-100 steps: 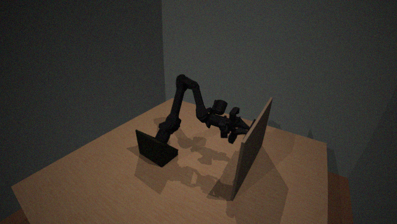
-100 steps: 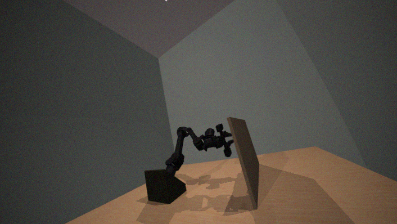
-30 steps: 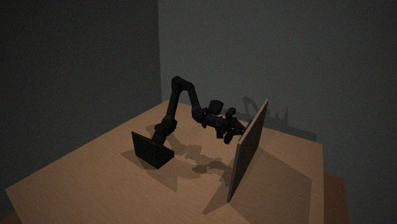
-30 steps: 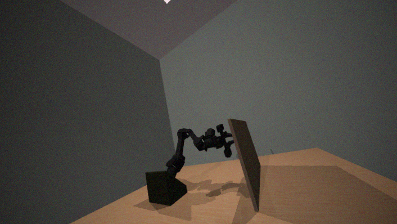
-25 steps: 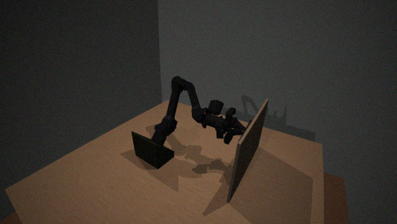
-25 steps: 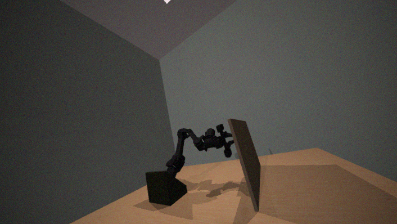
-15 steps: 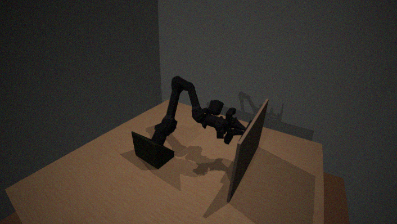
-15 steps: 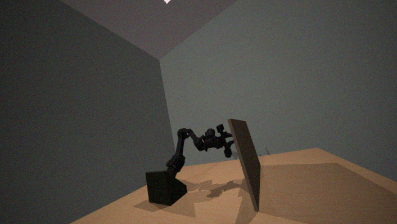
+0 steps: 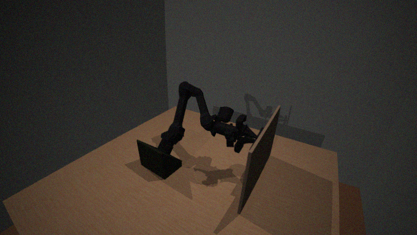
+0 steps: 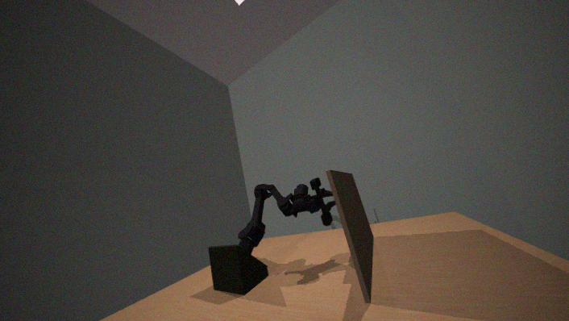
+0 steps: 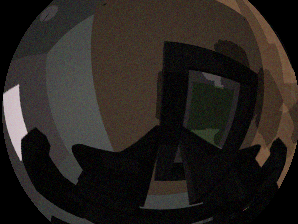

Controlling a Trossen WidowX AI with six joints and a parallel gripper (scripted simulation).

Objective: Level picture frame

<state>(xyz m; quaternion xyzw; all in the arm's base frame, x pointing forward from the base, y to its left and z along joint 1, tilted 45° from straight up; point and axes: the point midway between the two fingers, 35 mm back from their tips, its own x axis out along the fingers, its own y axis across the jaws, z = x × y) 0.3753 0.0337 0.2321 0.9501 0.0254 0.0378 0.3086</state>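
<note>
The picture frame (image 11: 200, 60) is black, with a grey inner border and a green picture, in the wrist view. That view is turned sideways, with the ceiling light at its left and the table at its right. My gripper (image 9: 256, 139) (image 10: 334, 198) (image 11: 169, 130) is shut on the frame's upper bar, one finger on each side of it. The fingers cover part of the frame. The screw and the notched strip are hidden. The top and exterior views show the upright wall panel (image 9: 260, 165) (image 10: 355, 226) (image 11: 127, 75) from behind, which hides the frame. I cannot tell its exact tilt.
The panel stands upright on the wooden table (image 9: 88, 183) (image 10: 423, 298), in front of the arm. The arm rises from a dark block-shaped base (image 9: 157, 160) (image 10: 230, 268). Shadows of the arm and panel fall across the table. Grey room walls stand behind.
</note>
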